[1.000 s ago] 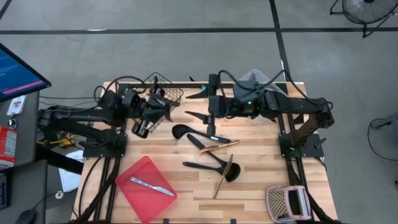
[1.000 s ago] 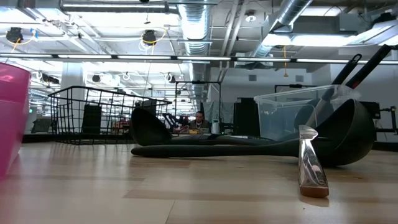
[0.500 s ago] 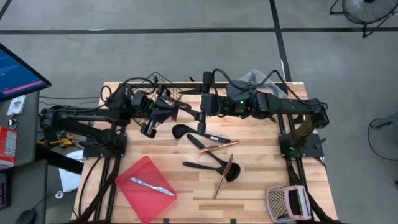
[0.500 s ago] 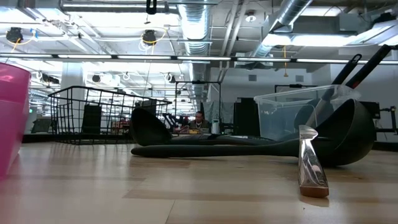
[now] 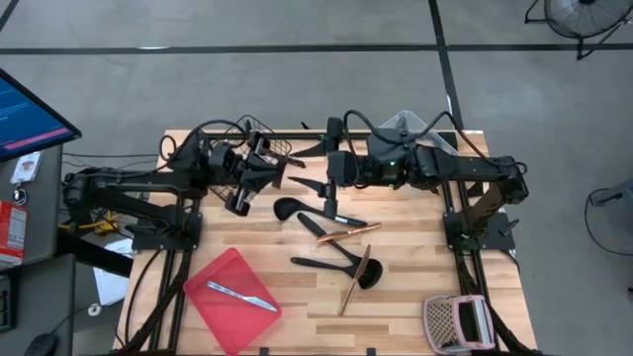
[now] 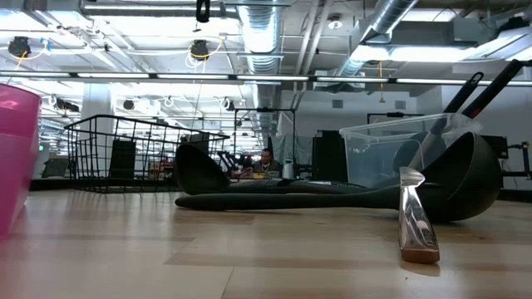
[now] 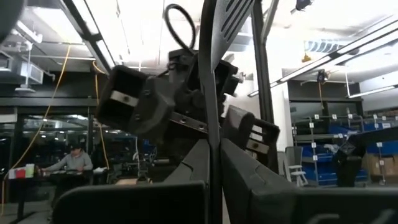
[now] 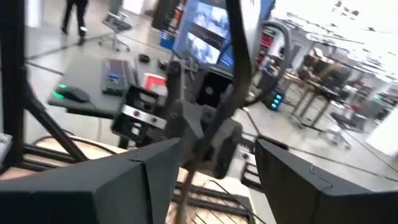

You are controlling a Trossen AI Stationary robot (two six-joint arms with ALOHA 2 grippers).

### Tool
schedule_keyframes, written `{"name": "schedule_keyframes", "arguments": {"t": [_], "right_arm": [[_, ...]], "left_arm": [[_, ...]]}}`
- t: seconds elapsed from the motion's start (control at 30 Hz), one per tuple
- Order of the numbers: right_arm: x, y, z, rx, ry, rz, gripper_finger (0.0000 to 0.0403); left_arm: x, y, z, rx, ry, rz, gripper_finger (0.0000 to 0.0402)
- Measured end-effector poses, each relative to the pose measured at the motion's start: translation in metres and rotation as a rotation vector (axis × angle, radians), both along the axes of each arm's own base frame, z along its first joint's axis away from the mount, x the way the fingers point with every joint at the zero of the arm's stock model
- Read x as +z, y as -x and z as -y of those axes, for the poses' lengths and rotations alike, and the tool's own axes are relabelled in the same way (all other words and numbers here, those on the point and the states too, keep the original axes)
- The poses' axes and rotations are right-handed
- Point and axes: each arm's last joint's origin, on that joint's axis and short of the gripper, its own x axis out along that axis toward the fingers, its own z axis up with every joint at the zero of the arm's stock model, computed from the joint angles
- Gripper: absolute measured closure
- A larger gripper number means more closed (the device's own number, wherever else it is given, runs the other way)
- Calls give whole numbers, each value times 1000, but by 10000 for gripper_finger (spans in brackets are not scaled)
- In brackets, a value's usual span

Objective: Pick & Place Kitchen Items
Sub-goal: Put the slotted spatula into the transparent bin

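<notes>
High view: a mid-air transfer above the rear of the tabletop (image 5: 415, 282), as I read it from my station. My left hand (image 5: 269, 168) is pressed together on the handle of a black slotted turner (image 7: 214, 74), held clear of the wood near the wire basket (image 5: 269, 133). My right hand (image 5: 329, 170) faces it just beside, fingers spread, with the slim handle passing between them but not yet pinched. The remaining utensils, among them a ladle (image 5: 287, 208), a copper-coloured piece (image 5: 348, 232) and a black spoon (image 5: 341, 262), lie mid-table; a silver knife (image 5: 242, 295) rests in the red tray (image 5: 213, 272). Hazards, in my judgement: if the left lets go before the right has closed squarely, the turner drops onto the pile below; an off-centre pinch would let the long handle swing; and any further approach risks the two hands knocking together.
</notes>
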Motion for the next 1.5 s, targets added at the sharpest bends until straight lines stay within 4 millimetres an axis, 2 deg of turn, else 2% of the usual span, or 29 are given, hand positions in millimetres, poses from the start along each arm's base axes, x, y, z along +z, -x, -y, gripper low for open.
{"name": "schedule_keyframes", "arguments": {"t": [0.27, 0.57, 0.7, 0.87, 1.03, 1.17, 1.27, 1.43, 1.5], "right_arm": [[4, -3, 2, 53, -24, 53, 198], [-2, -17, 9, 101, -64, 86, 205], [-6, -21, 10, 97, -71, 78, 258], [-7, -21, 10, 95, -79, 69, 379], [-8, -21, 11, 39, -118, 70, 388], [-9, -18, 13, -53, -121, 39, 390], [-1, -2, 14, -171, -96, -18, 390], [27, 37, 25, -431, -63, -7, 390], [26, 51, 30, -555, -5, -70, 390]], "left_arm": [[-3, -4, 1, -6, -3, -10, 399], [-8, -10, 0, -6, -1, -30, 399], [-7, -9, 0, -7, -2, -25, 399], [-7, -9, 0, -6, -16, -22, 398], [-7, -9, 0, -12, 0, -26, 394], [-10, -11, -1, -15, 49, -67, 374], [-13, -12, -1, -22, 64, -100, 348], [-15, -13, 0, -50, 68, -132, 298], [-15, -13, 0, -44, 70, -131, 283]]}}
